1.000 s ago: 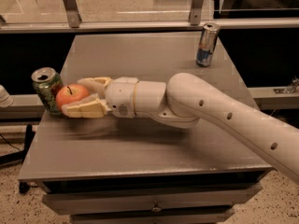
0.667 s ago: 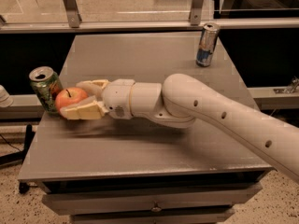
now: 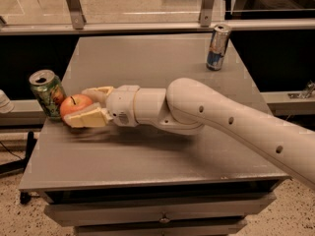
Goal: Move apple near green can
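The red-orange apple [image 3: 75, 105] with a dark stem sits between my gripper's fingers [image 3: 88, 118] at the left edge of the grey table [image 3: 162, 151]. My gripper [image 3: 84, 107] is opening around the apple, one finger behind it and one in front. The green can [image 3: 47, 93] with pale markings and a silver top stands upright right next to the apple, on its left, at the table's left edge. The apple touches or nearly touches the can.
A slim blue-and-silver can [image 3: 217, 47] stands upright at the far right of the table. My white arm [image 3: 221, 122] crosses the table from the lower right. A rail with metal posts [image 3: 74, 6] runs behind the table.
My gripper held the apple earlier but is now opening, and has shifted slightly left towards the green can. The green can has shifted slightly left; the slim can has not moved.
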{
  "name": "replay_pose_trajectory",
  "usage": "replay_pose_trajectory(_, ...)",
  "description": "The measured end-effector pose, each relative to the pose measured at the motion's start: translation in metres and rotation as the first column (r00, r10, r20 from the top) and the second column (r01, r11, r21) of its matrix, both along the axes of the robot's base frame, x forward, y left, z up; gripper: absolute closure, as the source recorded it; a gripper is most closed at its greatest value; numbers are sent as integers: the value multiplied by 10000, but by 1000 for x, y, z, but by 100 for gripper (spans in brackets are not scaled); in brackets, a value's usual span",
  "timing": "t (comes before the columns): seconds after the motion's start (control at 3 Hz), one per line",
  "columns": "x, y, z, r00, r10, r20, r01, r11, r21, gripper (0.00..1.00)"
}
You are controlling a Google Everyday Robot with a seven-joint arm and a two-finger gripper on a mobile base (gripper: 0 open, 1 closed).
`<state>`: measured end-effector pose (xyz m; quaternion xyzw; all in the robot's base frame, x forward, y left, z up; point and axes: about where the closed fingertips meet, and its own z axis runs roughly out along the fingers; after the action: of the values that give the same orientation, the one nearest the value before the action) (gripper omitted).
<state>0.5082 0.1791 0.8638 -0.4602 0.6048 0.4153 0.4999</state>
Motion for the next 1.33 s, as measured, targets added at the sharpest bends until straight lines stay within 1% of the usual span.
replay_pose_trajectory(0.67,1,-1,-5,9997,-226,-86,225,9997,-137,14)
replay_pose_trajectory(1.0,0,-5,-4,9993,-352,-86,350,9993,-150,0)
replay_pose_trajectory(1.33,1,-16,-2,9983,-579,-65,578,9981,-201,0)
